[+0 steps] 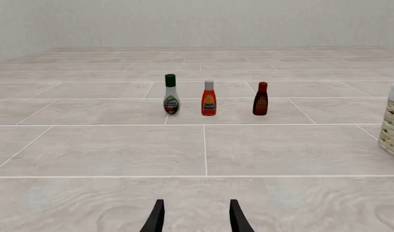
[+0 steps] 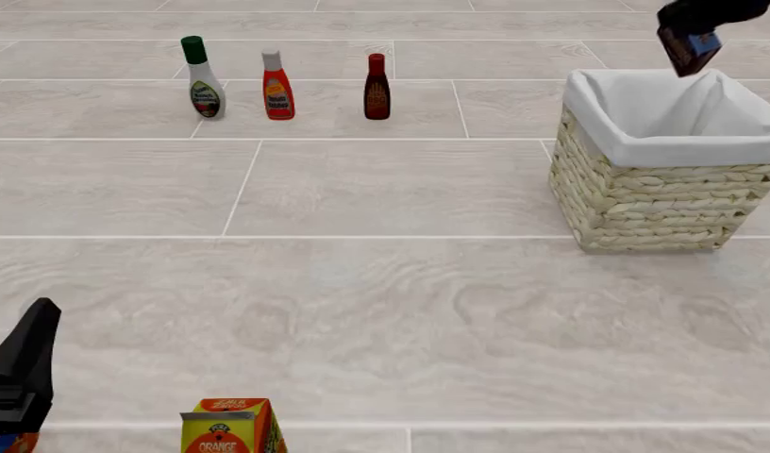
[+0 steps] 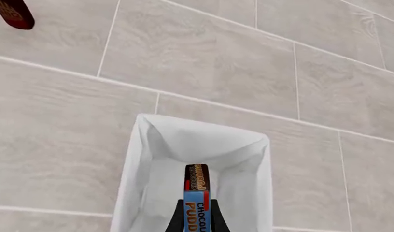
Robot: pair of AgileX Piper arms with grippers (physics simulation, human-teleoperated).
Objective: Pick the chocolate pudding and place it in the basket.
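The chocolate pudding (image 2: 689,50), a small dark brown carton with a blue band, hangs tilted above the far rim of the basket (image 2: 649,189). My right gripper (image 2: 702,21) is shut on it. In the right wrist view the chocolate pudding (image 3: 197,193) sits between the black fingers, directly over the white-lined inside of the basket (image 3: 200,140). My left gripper (image 1: 197,217) is open and holds nothing, low over the floor; in the front view the left gripper (image 2: 20,363) shows at the near left edge.
Three bottles stand in a far row: a white one with a green cap (image 2: 204,79), an orange-red one (image 2: 278,87) and a dark red one (image 2: 377,87). An orange juice carton (image 2: 231,429) stands at the near edge, beside the left arm.
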